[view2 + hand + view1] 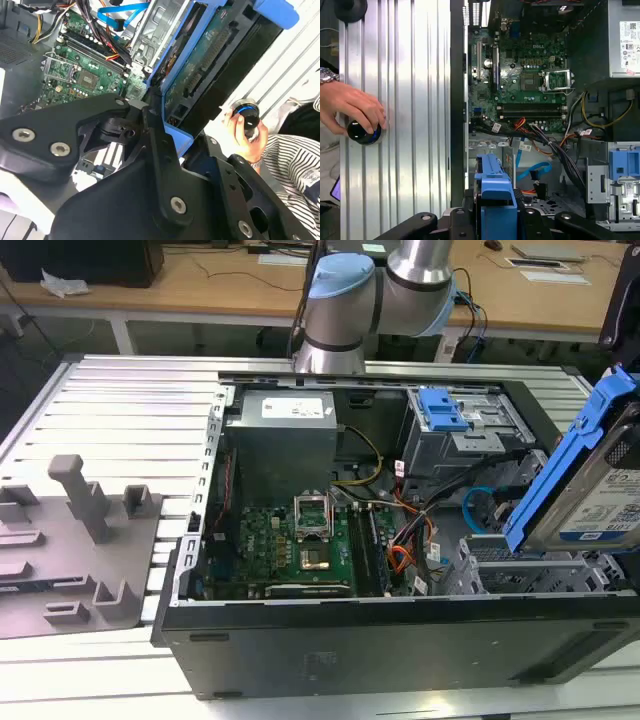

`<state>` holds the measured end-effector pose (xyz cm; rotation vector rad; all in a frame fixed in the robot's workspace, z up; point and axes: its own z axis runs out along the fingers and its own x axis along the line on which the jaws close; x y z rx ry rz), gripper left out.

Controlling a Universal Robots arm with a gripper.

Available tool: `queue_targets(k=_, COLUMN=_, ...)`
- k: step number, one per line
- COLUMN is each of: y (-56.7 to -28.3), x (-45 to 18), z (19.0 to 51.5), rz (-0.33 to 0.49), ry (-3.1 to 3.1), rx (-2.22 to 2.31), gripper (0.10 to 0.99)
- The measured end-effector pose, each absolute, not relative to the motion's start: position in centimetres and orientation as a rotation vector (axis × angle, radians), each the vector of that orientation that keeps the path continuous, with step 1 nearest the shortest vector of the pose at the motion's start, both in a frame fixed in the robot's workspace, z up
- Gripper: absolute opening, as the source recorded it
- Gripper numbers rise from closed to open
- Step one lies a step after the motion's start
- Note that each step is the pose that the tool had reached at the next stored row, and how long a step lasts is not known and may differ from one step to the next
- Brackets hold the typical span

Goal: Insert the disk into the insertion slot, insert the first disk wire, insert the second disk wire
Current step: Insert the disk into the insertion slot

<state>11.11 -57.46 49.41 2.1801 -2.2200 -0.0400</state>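
The disk (600, 495) hangs tilted on edge just above the insertion slot (520, 565) at the exterior view's right, not yet in the bay. The gripper (160, 120) is clamped on the disk's blue carrier. A person's hand (351, 106) rests on a black knob (364, 132), well apart from the slot.

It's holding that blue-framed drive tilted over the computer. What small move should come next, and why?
Probably tip the disk flatter and lower it toward the slot: the pincer holds it steeply tilted above that low grey cage, so it cannot slide in yet.
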Motion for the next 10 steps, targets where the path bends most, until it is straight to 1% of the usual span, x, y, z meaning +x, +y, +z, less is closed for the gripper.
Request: queue_targets(k=10, y=-57.5, x=11.1, z=48.1, rz=-0.04, ry=-2.22, rx=2.18, gripper=0.369)
